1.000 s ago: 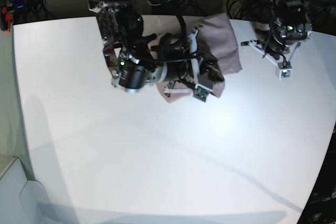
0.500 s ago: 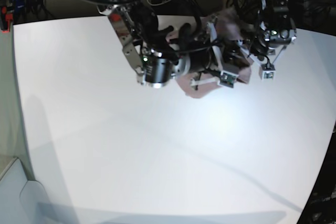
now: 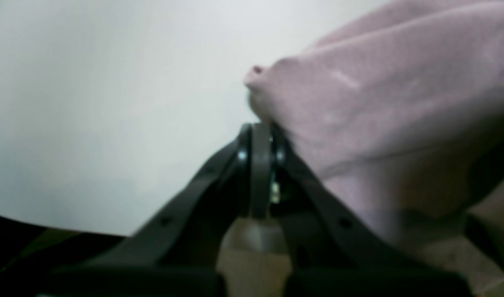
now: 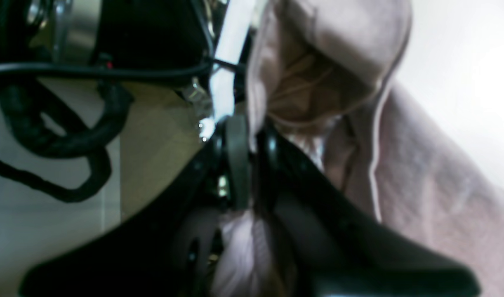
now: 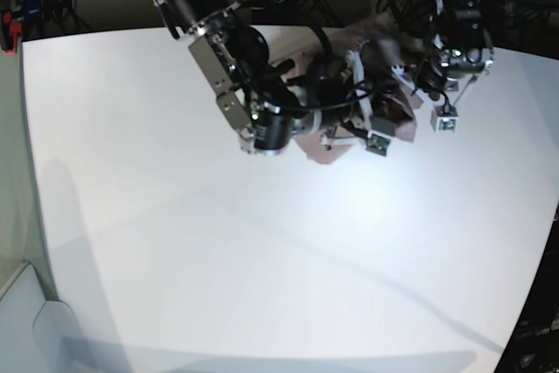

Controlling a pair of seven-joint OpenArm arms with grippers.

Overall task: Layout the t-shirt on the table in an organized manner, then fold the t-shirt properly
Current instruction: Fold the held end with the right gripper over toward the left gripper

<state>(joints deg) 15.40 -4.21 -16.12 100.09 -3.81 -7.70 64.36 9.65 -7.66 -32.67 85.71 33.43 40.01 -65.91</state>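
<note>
— Where's the t-shirt [image 5: 403,120]?
— Bunched at the far right of the table [image 5: 175,242], mostly hidden behind both arms.
— Are the claws holding it?
— Left claw [image 3: 261,138] is pinched tight on a fold. Right claw [image 4: 252,136] is nearly closed, cloth caught between. Black cables [image 4: 70,136] hang just behind.

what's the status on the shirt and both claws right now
Left claw shut on t-shirt edge. Right claw pinching cloth too. T-shirt bunched between arms at table's far side. Nothing else in the way.
</note>
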